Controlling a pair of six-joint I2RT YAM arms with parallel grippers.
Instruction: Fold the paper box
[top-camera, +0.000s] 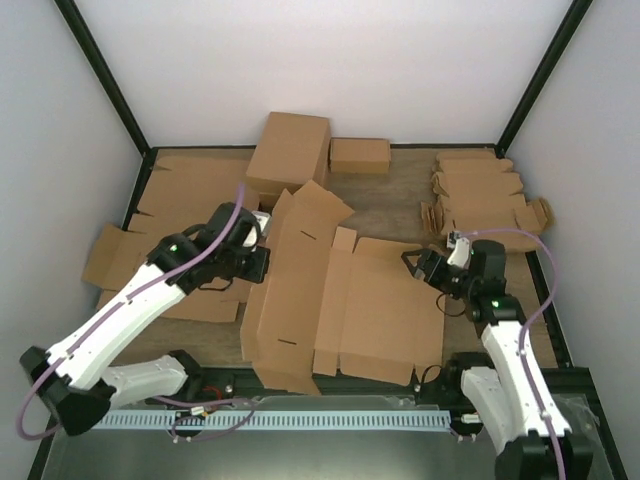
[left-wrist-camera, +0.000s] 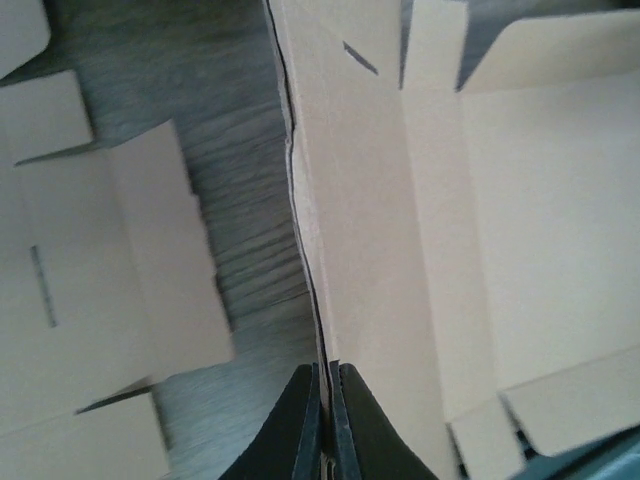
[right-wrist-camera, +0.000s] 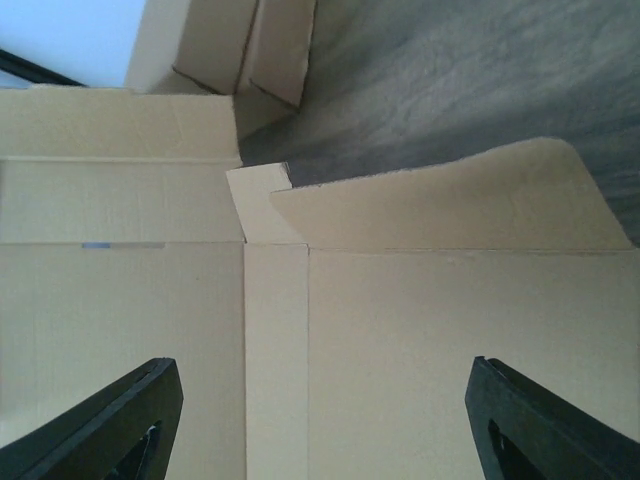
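Paper box (top-camera: 350, 300) is lying mid-desk (top-camera: 390, 200), mostly flat. Its left wall panel is standing upright, with the panel's long axis running near-to-far in the top view. Left fingers (left-wrist-camera: 312, 430) are clamping that panel's edge, closed tight on the cardboard. Right fingers (top-camera: 420, 268) are hanging spread wide and holding nothing, just over the box's right edge, with the flat base and a curved side flap directly below. The right arm is sitting nearer the unfolded right side, so I'm guessing that fold is its job, with the left bracing.
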